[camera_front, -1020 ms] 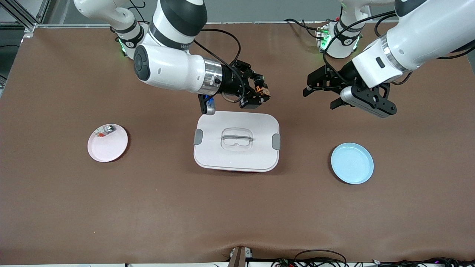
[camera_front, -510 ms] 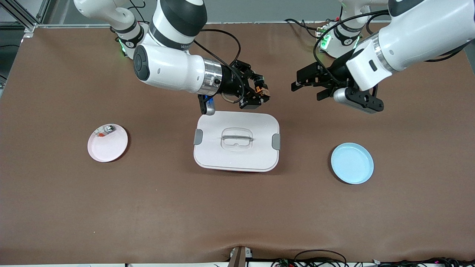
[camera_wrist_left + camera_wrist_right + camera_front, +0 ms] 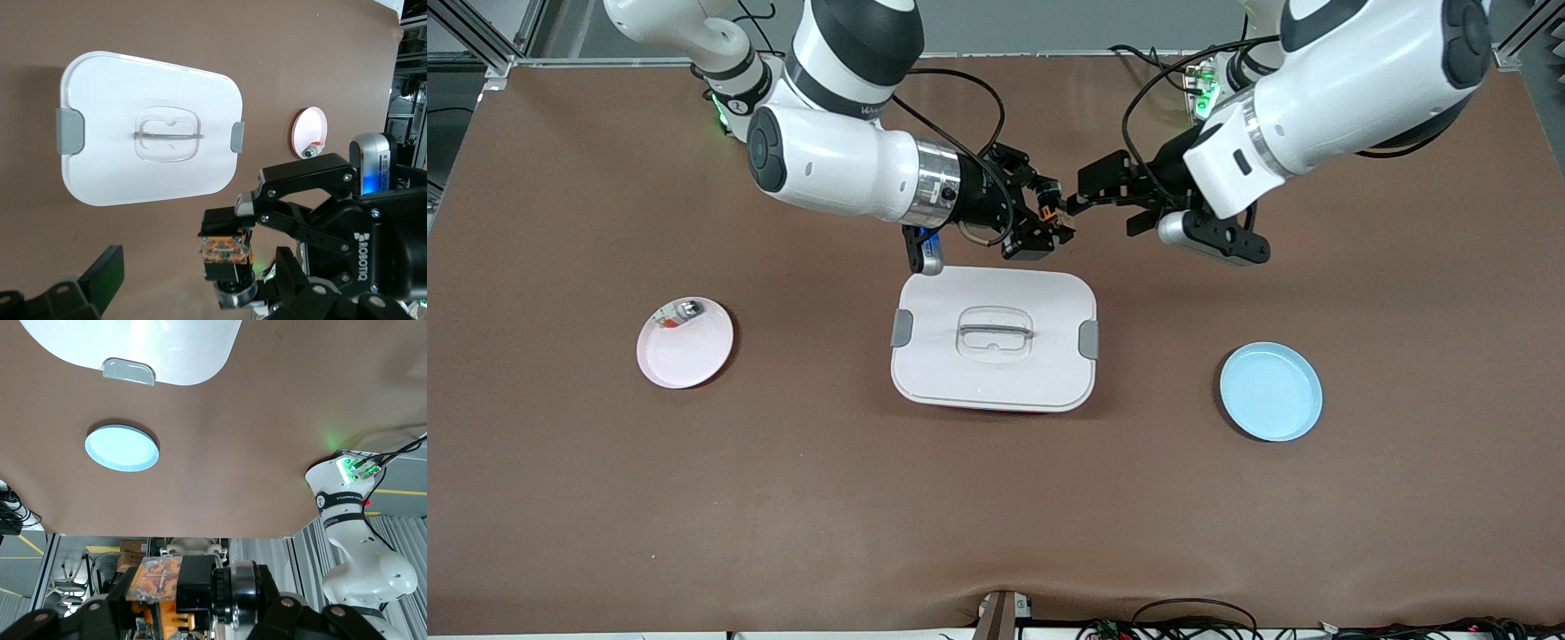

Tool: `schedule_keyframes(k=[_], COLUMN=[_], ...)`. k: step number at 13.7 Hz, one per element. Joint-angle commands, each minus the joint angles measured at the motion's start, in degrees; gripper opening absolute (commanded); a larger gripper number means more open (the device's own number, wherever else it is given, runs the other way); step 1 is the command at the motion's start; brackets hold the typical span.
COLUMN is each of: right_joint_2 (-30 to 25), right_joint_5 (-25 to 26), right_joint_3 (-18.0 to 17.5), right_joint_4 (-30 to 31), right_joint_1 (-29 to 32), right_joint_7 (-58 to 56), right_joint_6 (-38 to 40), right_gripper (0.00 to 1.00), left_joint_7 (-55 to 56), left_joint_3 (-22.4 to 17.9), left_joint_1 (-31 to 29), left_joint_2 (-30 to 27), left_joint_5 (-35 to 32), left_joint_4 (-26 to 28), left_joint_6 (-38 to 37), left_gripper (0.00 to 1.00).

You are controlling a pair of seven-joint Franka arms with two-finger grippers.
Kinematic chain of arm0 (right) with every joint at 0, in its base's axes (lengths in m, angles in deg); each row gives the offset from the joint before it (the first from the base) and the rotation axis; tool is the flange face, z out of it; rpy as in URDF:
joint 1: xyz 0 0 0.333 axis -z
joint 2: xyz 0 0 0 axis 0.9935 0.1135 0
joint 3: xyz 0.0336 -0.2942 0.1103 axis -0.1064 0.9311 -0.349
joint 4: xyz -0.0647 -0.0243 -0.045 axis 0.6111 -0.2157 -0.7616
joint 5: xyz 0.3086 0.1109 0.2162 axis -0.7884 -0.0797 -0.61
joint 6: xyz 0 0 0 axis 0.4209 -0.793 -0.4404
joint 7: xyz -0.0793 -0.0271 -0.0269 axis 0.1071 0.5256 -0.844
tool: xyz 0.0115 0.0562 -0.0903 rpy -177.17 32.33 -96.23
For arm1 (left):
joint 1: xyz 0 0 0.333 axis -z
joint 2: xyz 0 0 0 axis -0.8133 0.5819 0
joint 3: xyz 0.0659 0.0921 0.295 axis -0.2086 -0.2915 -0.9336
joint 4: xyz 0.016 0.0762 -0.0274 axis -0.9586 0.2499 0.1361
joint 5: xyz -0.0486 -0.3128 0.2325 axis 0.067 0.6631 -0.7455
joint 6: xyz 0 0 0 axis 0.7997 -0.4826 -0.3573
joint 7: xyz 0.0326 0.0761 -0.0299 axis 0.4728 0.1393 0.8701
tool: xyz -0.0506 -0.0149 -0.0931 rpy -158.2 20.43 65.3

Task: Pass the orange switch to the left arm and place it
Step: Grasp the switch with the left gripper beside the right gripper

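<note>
The orange switch (image 3: 1059, 216) is pinched between the closed fingers of the right gripper (image 3: 1052, 218), which is held in the air over bare table just past the box's (image 3: 993, 378) edge farthest from the front camera. The switch is presented outward from the fingertips toward the left gripper (image 3: 1080, 197); its long axis cannot be told. The left gripper's jaws are spread wide, level with the switch and just beside it, with nothing held. Whether its fingertips touch the switch cannot be told.
</note>
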Motion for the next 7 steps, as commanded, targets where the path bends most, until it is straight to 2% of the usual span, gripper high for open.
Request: schedule_keyframes(k=[1, 7], right_joint_2=[0.8, 0.8], right_joint_5=[-1.0, -1.0], right_joint_3=[0.4, 0.4], right_joint_4=[-1.8, -1.8], right_joint_1=[-0.5, -0.4], right_joint_7=[1.3, 1.3], right_joint_6=[0.3, 0.3], right_gripper=[0.27, 0.27], left_joint_7=[0.3, -0.1], left_joint_3=[1.4, 2.7], left_joint_1=[-0.3, -0.4], left_joint_2=[-0.8, -0.8], left_joint_5=[1.2, 1.3], left_joint_4=[2.1, 3.3], left_joint_6=[2.4, 3.0], left_gripper=[1.0, 0.87])
